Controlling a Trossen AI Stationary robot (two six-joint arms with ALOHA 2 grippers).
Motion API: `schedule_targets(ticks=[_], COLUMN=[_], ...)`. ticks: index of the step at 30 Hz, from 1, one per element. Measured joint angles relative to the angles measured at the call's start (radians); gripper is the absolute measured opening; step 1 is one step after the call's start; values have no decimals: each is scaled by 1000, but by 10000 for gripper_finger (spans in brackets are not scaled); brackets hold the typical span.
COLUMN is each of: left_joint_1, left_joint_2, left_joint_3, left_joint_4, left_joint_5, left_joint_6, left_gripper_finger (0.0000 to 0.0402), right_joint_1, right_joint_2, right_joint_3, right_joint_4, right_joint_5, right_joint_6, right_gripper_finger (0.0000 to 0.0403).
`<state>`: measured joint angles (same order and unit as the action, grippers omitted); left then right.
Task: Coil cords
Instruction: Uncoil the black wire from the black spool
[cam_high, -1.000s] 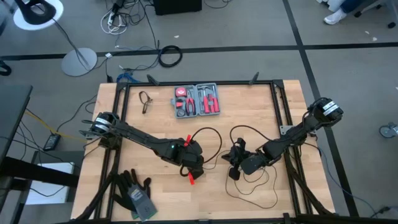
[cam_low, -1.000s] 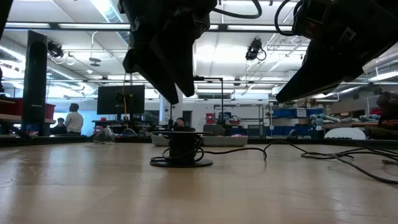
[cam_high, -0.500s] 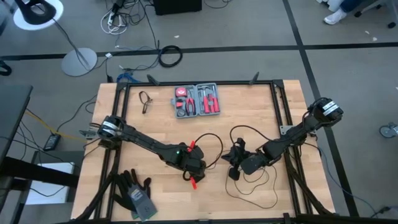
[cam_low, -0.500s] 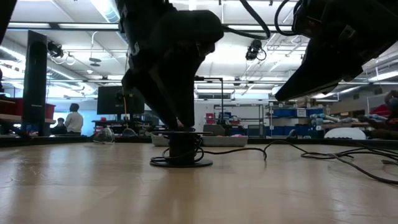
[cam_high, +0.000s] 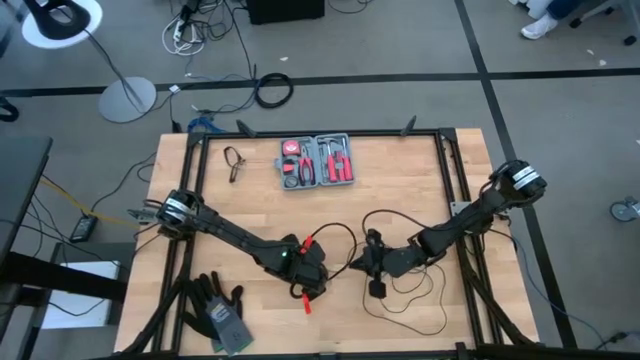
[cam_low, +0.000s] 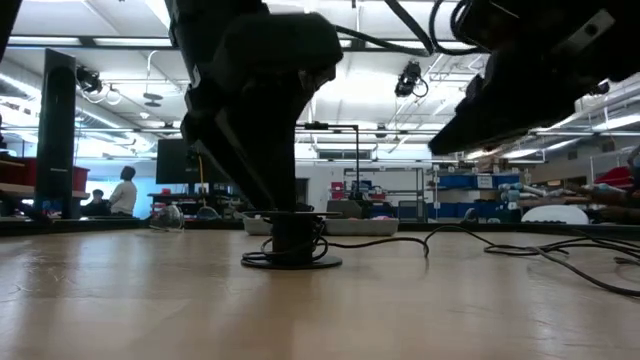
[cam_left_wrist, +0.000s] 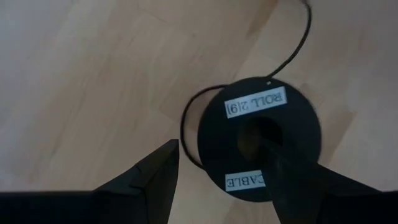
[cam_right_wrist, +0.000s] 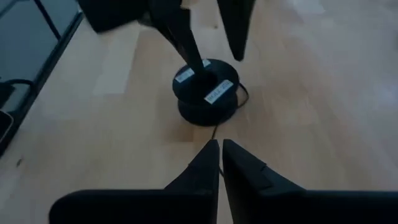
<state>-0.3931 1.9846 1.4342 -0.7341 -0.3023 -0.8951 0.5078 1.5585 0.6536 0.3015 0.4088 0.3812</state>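
Cord (cam_high: 395, 292), thin and black, loops loosely over the wooden table (cam_high: 220, 215), well apart from the red tool kit (cam_high: 317, 162) and gloves (cam_high: 217, 310). It ends at a black labelled spool (cam_left_wrist: 258, 146). Left gripper (cam_left_wrist: 217, 180) straddles that spool, fingers spread; right gripper (cam_right_wrist: 220, 163) hovers nearby, fingers nearly together, clasping nothing visible.
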Motion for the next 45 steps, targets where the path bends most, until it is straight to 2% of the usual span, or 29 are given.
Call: schedule_targets(ticks=[6,13,18,24,29,35,38,45], left_joint_1=[-3,-6,-7,-7,-7,5,9,23], left_joint_2=[1,1,2,-31,-121,-247,-281,-297], left_joint_3=[-37,-39,-51,-125,-231,-456,-537,-541], left_joint_4=[33,4,-25,-11,14,282,388,381], left_joint_5=[-1,-12,-27,-39,-46,-23,-13,-21], left_joint_6=[-30,-23,17,23,18,-5,-40,-17], left_gripper_finger=[223,223,223,223,223,223,223,223], right_joint_1=[-14,-47,-86,-106,-108,-135,-162,-188], right_joint_2=[154,294,355,353,353,353,353,353], right_joint_3=[95,218,279,288,288,288,288,288], right_joint_4=[11,12,12,14,6,18,18,49], right_joint_5=[-15,31,-48,-70,-73,-74,-112,-153], right_joint_6=[-73,-181,-196,-198,-199,-200,-201,-201], right_gripper_finger=[43,64,66,65,66,65,64,66])
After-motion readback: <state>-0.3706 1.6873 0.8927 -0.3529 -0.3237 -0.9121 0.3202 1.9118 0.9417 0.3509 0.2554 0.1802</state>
